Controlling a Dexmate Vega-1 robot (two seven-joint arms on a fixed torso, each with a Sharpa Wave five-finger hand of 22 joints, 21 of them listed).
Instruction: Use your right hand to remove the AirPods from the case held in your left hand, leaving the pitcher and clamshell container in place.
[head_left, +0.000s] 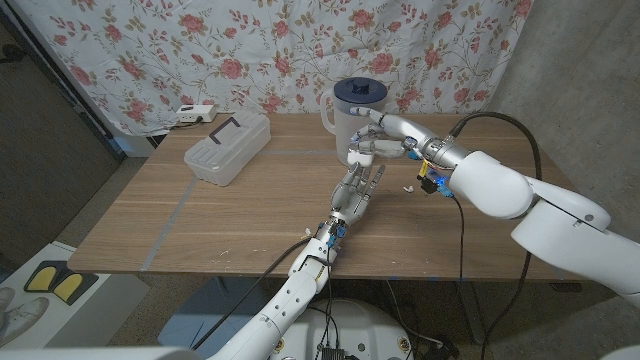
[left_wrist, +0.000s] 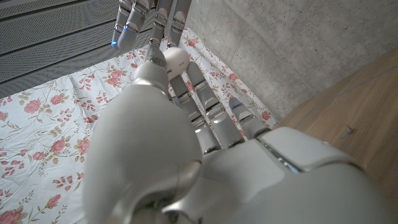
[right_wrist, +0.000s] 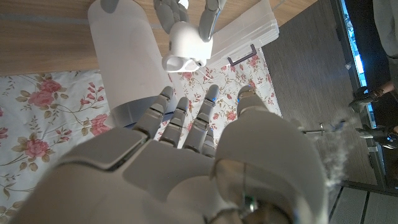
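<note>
- Two white arms come in over a wooden table (head_left: 250, 210), the largest thing in the head view; bare wood lies open from its middle out to the 7 o'clock corner and along the near edge.
- Behind the table hangs a flowered curtain (head_left: 200, 50), with a grey concrete wall (head_left: 570, 60) toward 2 o'clock and dark floor at 9 o'clock.
- At 12 o'clock, near the far edge, stands a translucent pitcher (head_left: 352, 112) with a dark blue lid; the right hand (head_left: 385, 135) is just in front of it.
- At 10 o'clock lies a clear clamshell container (head_left: 228, 148) with a black handle, well apart from both hands.
- The left hand (head_left: 358, 190) stands at the table's middle, fingers reaching up and clamped around the white case (head_left: 363, 155).
- The right hand is just above the case with its fingers stretched sideways over it; whether they pinch an earbud I cannot tell.
- The right wrist view adds the case (right_wrist: 186, 45) with its lid hinged open, held by the left fingertips (right_wrist: 208, 18), beside the pitcher wall (right_wrist: 121, 50) and the container's rim (right_wrist: 261, 28).
- The left wrist view adds the right fingertips (left_wrist: 149, 18) hanging just over the case's rounded top (left_wrist: 177, 59).
- One small white scrap (head_left: 408, 186) lies on the wood at 3 o'clock of the left hand.
</note>
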